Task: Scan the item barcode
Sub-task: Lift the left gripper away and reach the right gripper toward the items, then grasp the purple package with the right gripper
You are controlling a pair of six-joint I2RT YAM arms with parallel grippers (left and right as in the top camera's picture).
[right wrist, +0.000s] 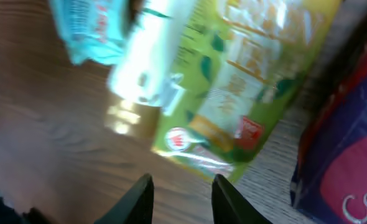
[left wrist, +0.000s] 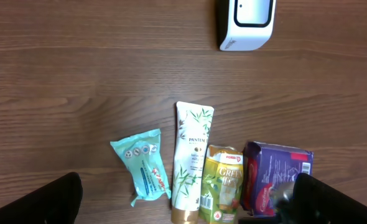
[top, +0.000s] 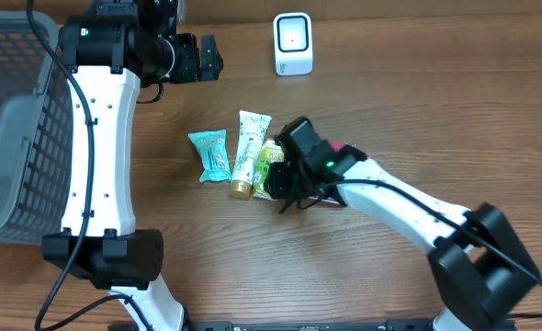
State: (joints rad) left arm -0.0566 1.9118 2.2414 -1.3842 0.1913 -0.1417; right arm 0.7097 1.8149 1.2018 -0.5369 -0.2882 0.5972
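Three items lie side by side mid-table: a teal wipes pack [top: 210, 154], a white tube [top: 249, 147] and a green tea pouch [top: 269, 168], with a purple box [left wrist: 277, 171] to their right. The white scanner [top: 293, 43] stands at the back. My right gripper [top: 289, 188] hovers low at the pouch's near edge. In the blurred right wrist view its fingers [right wrist: 140, 199] stand narrowly apart over bare wood, the pouch [right wrist: 252, 81] just beyond their tips. My left gripper [top: 202, 60] is raised at the back left and wide open [left wrist: 190, 205]. A barcode [left wrist: 207, 200] shows on the pouch.
A grey mesh basket [top: 14, 119] fills the left side of the table. The left arm's white column runs down beside it. The right arm reaches in from the bottom right across the wood.
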